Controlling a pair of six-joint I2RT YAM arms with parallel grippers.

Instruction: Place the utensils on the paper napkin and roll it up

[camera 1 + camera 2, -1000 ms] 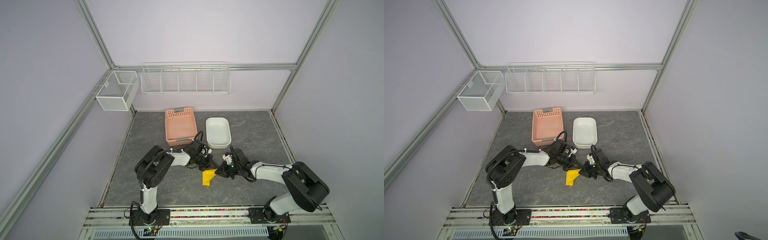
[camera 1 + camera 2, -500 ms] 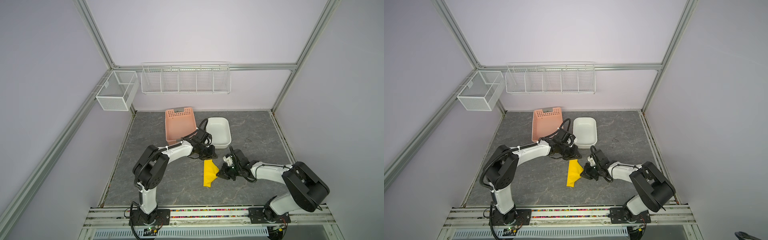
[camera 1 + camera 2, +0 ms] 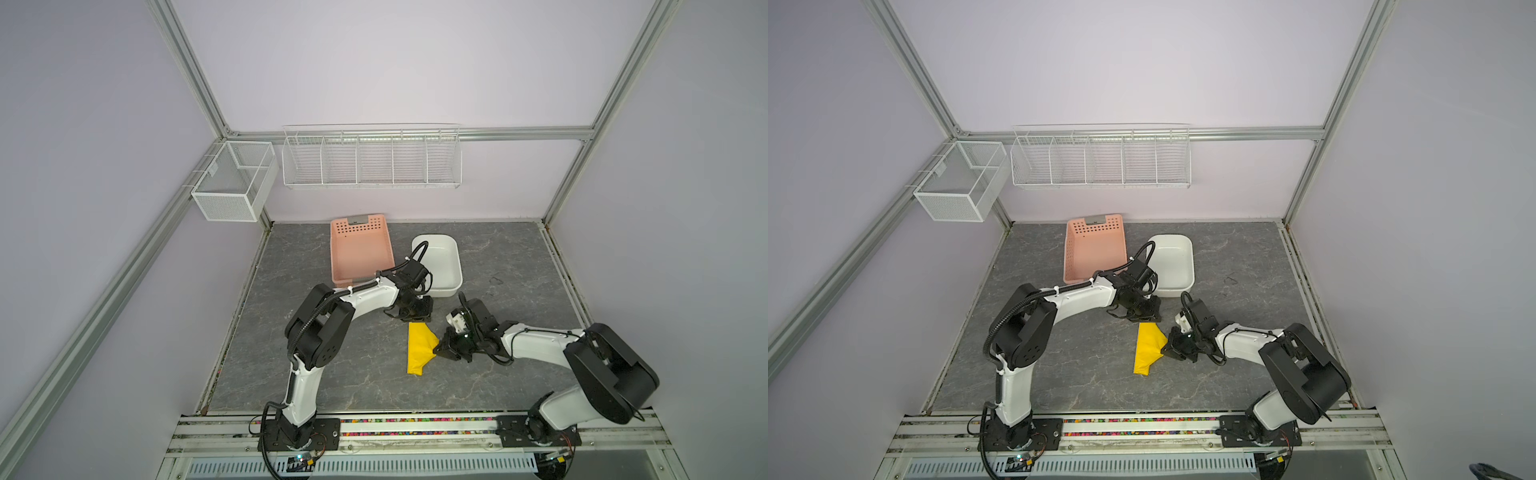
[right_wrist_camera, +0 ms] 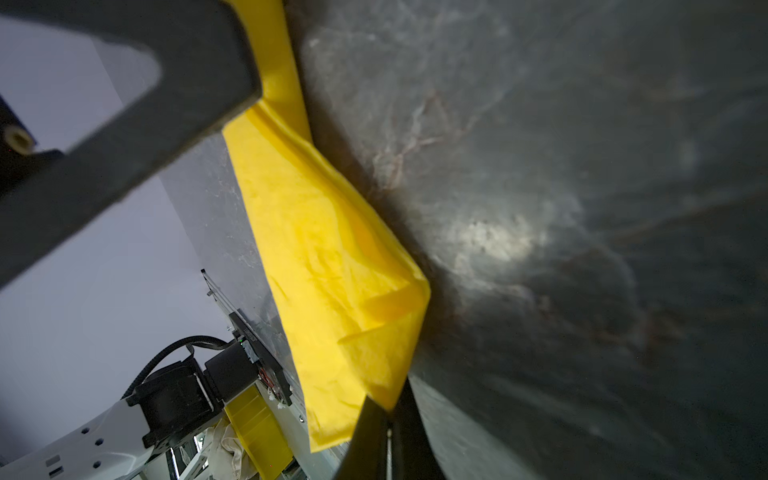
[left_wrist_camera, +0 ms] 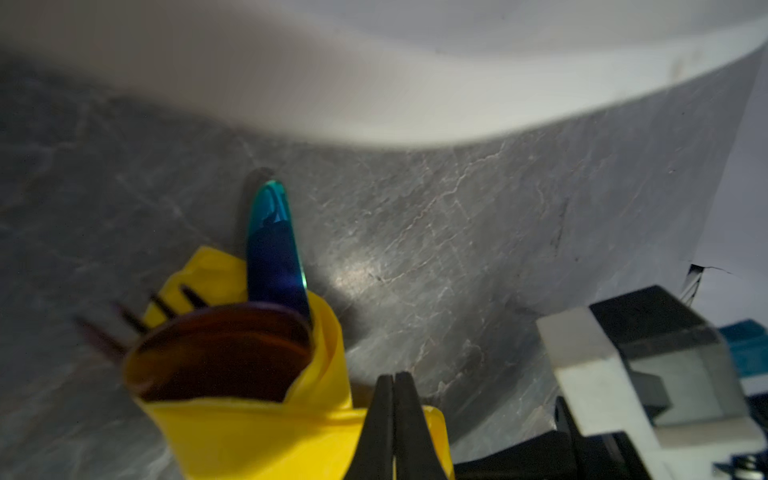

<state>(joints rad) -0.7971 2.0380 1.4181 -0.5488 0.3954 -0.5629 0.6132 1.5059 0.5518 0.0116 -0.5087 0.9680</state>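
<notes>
The yellow paper napkin (image 3: pixel 419 348) (image 3: pixel 1147 345) lies mid-table as a narrow wrapped bundle. In the left wrist view the utensils stick out of its open end: a blue knife blade (image 5: pixel 272 241), dark fork tines (image 5: pixel 166 307) and a spoon bowl (image 5: pixel 224 353) inside the napkin (image 5: pixel 249 436). My left gripper (image 3: pixel 417 323) (image 3: pixel 1148 319) (image 5: pixel 394 376) sits shut at the bundle's far end, a sliver of yellow between its fingers. At the bundle's right-hand corner my right gripper (image 3: pixel 436 352) (image 3: pixel 1163 352) (image 4: pixel 388 405) is shut on the napkin (image 4: pixel 332 249).
A pink perforated basket (image 3: pixel 361 257) and a white oblong tub (image 3: pixel 456 266) (image 5: pixel 374 83) stand just beyond the left gripper. White wire racks (image 3: pixel 370 158) hang on the back wall. A metal rail (image 3: pixel 415 424) runs along the table's front edge.
The napkin has stretched from a short crumpled wedge into a longer strip. My left gripper shifted slightly toward the tub, staying at the strip's far end. The right gripper barely moved.
</notes>
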